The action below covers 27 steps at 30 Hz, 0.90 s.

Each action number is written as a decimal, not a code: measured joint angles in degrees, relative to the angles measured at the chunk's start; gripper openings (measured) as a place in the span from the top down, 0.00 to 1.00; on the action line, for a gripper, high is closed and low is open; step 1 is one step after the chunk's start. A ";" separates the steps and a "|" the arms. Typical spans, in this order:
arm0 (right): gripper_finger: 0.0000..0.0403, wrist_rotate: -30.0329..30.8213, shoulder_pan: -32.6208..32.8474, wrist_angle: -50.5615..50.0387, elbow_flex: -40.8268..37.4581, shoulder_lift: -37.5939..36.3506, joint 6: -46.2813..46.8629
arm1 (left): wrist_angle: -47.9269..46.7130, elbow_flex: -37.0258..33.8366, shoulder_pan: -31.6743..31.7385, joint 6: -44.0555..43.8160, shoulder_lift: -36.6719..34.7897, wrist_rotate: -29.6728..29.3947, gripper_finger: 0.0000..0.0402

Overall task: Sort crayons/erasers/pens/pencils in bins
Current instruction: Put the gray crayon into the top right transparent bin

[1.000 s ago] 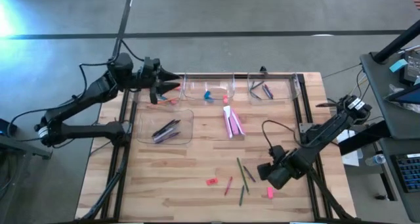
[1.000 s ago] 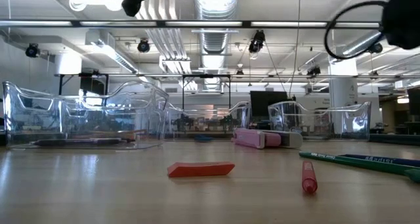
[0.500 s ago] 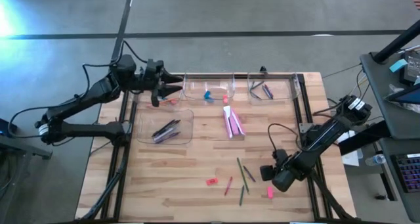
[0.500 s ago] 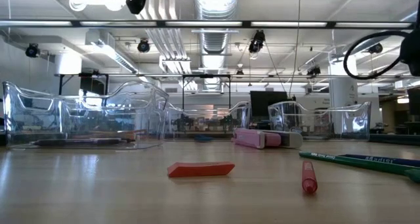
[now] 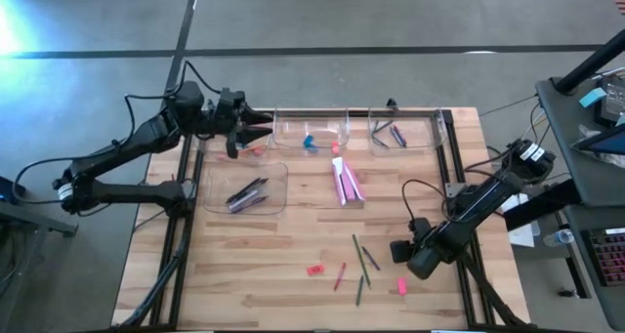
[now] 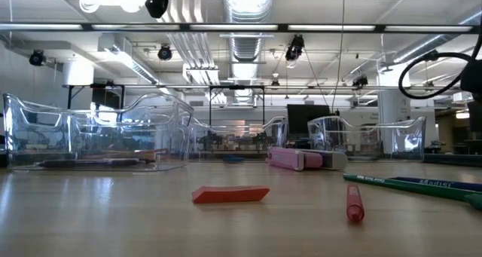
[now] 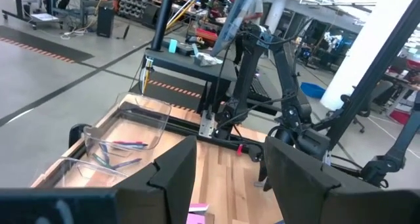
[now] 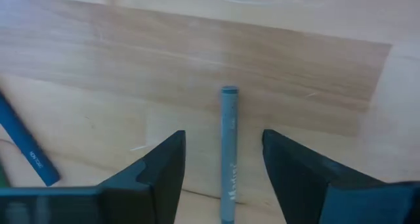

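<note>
Here, the right gripper [image 5: 398, 252] hangs low over the bench [image 5: 254, 265].
Its fingers [image 8: 157, 175] stand spread, straddling a grey-blue pencil [image 8: 228, 152] without grasping it; left gripper [image 5: 262, 128], fingers parted and empty, waits far off.

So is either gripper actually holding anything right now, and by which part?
No. The right gripper is open, its fingers either side of a grey-blue pencil lying on the table, not closed on it. The left gripper is open and empty.
</note>
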 joint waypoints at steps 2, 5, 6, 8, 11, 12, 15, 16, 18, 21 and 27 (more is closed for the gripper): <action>0.58 -0.29 0.00 1.02 -0.98 0.00 0.23 | -0.11 0.01 0.00 -0.06 0.08 -0.05 0.59; 0.68 -0.69 0.00 1.83 -1.56 0.02 0.96 | 0.03 0.01 0.00 -0.06 0.11 -0.09 0.59; 0.72 -0.80 0.00 1.96 -1.76 0.04 0.96 | 0.08 0.01 0.02 -0.10 0.14 -0.09 0.59; 0.79 -0.86 0.00 2.03 -1.91 0.07 0.82 | -0.06 0.01 0.02 -0.10 0.21 -0.12 0.59; 0.88 -0.74 0.00 2.58 -1.95 0.11 0.24 | 0.55 0.03 0.02 -0.11 0.37 -0.20 0.59; 0.91 -0.64 0.00 2.67 -1.96 0.11 0.16 | 0.78 0.03 0.02 -0.12 0.45 -0.33 0.59; 0.96 -0.51 0.00 2.59 -1.86 -0.38 -0.14 | 1.19 0.03 0.02 -0.12 0.86 -0.92 0.59; 0.96 -0.42 0.00 2.47 -1.65 -0.68 -0.15 | 1.17 0.03 0.02 -0.14 1.01 -0.96 0.59; 0.96 0.46 0.04 2.26 -1.35 -1.72 -0.17 | 1.26 0.03 0.02 -0.15 1.29 -0.98 0.59; 0.96 5.89 -0.14 1.79 -1.10 -3.95 0.08 | 1.28 0.03 0.02 -0.19 1.65 -1.05 0.59; 0.96 29.67 -3.12 -0.20 -0.51 -12.79 2.35 | 3.37 0.03 -0.04 -1.62 2.54 -1.19 0.59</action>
